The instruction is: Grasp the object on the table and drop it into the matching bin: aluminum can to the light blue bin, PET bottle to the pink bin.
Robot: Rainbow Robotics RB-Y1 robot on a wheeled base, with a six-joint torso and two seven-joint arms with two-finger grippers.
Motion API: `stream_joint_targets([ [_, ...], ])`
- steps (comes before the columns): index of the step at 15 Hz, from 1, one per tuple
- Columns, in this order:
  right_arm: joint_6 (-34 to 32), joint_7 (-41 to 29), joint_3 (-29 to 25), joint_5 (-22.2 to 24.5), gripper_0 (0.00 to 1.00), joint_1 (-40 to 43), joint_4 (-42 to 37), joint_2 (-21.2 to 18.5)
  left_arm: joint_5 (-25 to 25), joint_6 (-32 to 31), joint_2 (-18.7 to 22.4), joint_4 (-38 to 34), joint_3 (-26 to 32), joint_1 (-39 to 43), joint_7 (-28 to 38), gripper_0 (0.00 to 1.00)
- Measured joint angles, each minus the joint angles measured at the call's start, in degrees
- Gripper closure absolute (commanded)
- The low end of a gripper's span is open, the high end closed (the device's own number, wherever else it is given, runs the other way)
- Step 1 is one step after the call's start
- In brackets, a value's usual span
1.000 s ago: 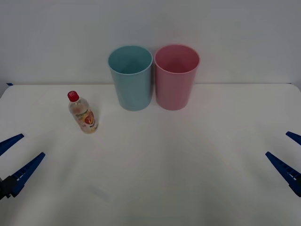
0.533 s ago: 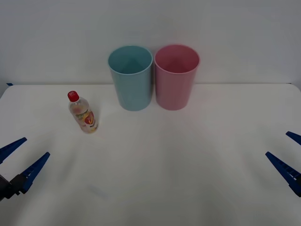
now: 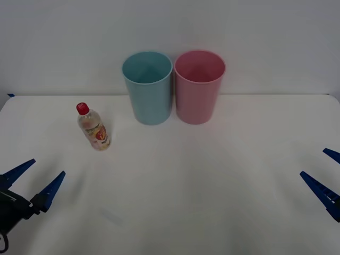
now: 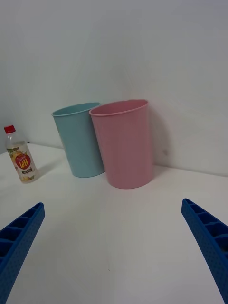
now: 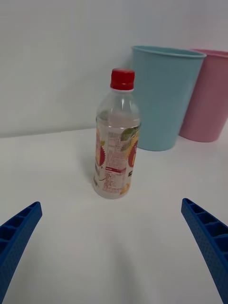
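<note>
- The PET bottle (image 3: 93, 127) stands upright on the white table (image 3: 186, 202), left of the light blue bin (image 3: 148, 87) and well apart from it, with nothing touching it.
- The left gripper (image 3: 34, 178) hovers low at the near left with its blue fingers spread wide and empty, the bottle lined up between them in the left wrist view (image 5: 117, 137). One risk is that a finger tip clips the bottle before closing and tips it, since it is tall, narrow and looks nearly empty.
- A grip high near the red cap (image 5: 122, 79) could let it swing or slip.
- The pink bin (image 3: 199, 86) stands right beside the blue one, almost touching; a short carry could drop the bottle into the wrong bin.
- The right gripper (image 3: 325, 178) waits open at the near right.
</note>
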Motion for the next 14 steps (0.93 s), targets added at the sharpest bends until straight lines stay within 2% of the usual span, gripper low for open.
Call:
stream_joint_targets([
  [4,0.0,0.0,0.0,0.0,0.0,0.0,0.0,0.0,0.36,7.44,-0.18,1.16,-4.81,-2.8,-0.56,0.0],
  [14,0.0,0.0,0.0,0.0,0.0,0.0,0.0,0.0,-0.44,8.52,-4.57,15.2,-6.77,-17.52,-2.03,0.0],
])
